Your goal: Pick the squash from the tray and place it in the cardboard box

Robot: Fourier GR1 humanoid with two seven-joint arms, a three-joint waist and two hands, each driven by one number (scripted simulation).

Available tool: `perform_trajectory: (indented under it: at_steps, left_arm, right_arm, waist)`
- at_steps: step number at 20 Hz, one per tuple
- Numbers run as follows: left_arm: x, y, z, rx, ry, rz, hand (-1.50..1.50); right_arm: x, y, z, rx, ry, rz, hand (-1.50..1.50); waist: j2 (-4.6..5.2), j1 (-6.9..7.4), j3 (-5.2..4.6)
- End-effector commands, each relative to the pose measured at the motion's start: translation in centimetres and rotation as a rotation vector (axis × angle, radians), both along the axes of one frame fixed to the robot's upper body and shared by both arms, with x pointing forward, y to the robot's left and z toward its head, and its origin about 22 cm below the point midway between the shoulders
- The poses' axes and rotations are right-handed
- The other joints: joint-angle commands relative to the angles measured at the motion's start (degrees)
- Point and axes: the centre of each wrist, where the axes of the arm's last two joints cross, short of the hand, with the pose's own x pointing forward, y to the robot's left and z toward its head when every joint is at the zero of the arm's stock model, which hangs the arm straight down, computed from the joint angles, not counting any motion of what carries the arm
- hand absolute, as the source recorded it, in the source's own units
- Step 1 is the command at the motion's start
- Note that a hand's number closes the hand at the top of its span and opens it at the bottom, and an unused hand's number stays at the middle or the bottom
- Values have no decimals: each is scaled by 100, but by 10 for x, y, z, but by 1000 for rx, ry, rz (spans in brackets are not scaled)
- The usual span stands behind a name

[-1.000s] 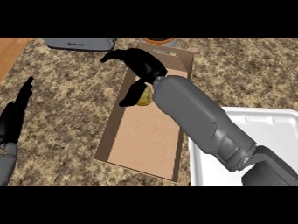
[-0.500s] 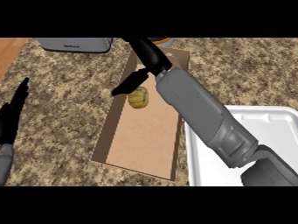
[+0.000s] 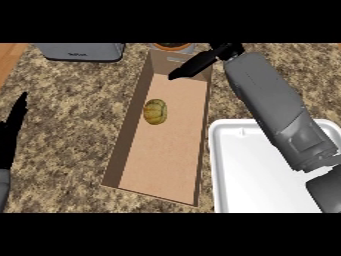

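Squash (image 3: pixel 155 111): one, small and rounded, yellow-green with darker ribs. It lies on the floor of the single cardboard box (image 3: pixel 165 165), toward the far end, just below and left of the right hand's (image 3: pixel 205 61) fingers (image 3: pixel 183 73) and apart from them. Those fingers are straight and hold nothing. One white tray (image 3: pixel 248 175) sits on the table (image 3: pixel 77 100) nearer than the fingers, under the forearm. The left hand (image 3: pixel 3 142) rests at the left edge, fingers straight. One grey appliance (image 3: pixel 81 50) stands far left of the fingers.
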Motion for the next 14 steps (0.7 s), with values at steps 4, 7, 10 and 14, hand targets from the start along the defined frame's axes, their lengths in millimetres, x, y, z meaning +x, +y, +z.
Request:
perform_trajectory:
  at_steps: [4, 7, 10, 14]
  left_arm:
    - [-4, 5, -8, -18, 14, -6, 0]
    - [13, -4, 7, -2, 0, -7, 0]
    - [6, -15, 5, -2, -31, -20, 0]
    - [1, 0, 10, 3, -15, -47, 0]
  right_arm:
    - [10, -122, 6, 5, 11, -82, -150]
    - [10, -150, 20, -6, 4, -74, -150]
    - [4, -180, 14, -42, -7, -102, -150]
    - [0, -204, 22, -93, -7, -60, -150]
  waist:
    - [49, 17, 1]
    - [48, -12, 4]
    - [81, 129, 9]
    - [108, 218, 13]
